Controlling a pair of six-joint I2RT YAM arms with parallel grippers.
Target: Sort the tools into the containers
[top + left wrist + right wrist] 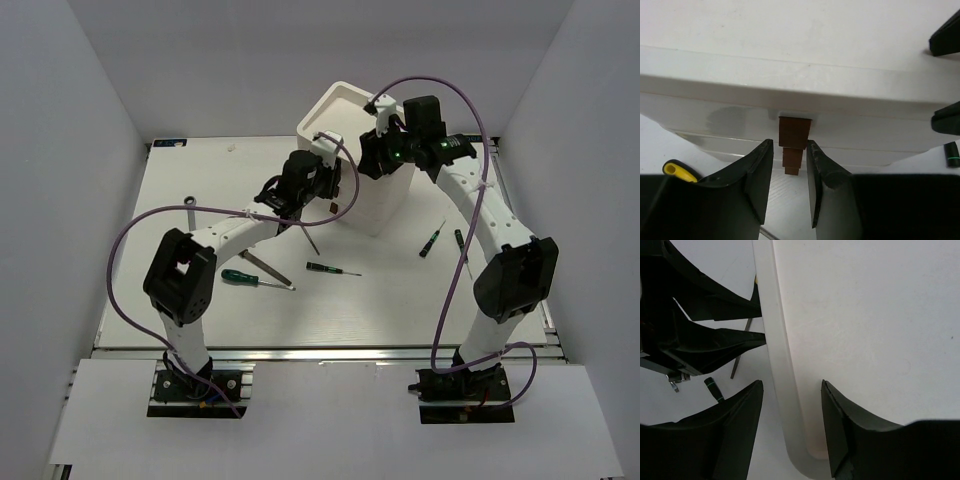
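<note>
- Top view: the white box (365,190) stands at the back of the table (380,310). The left gripper (318,195) is tight against its front face, and the right gripper (375,152) is up at its top rim.
- Loose tools on the table: a green-black screwdriver (255,279) lies by the left arm and a second screwdriver (332,269) mid-table. A third screwdriver (432,239) and a fourth screwdriver (460,245) lie right of the box. The wrench (187,204) sits far left, well apart.
- Left wrist: the fingers (760,175) stand a narrow gap apart, flanking the red-brown tabs (794,132) on the drawer fronts. The top tab is right at the fingertips. Whether they pinch it, I cannot tell. A yellow handle (679,171) pokes out at lower left.
- Right wrist: the fingers (740,430) are spread wide, straddling the box's rim (782,405). One is outside the wall and one over the tray top, both clear of the rim. A black handle with a green ring (714,387) lies on the table.
</note>
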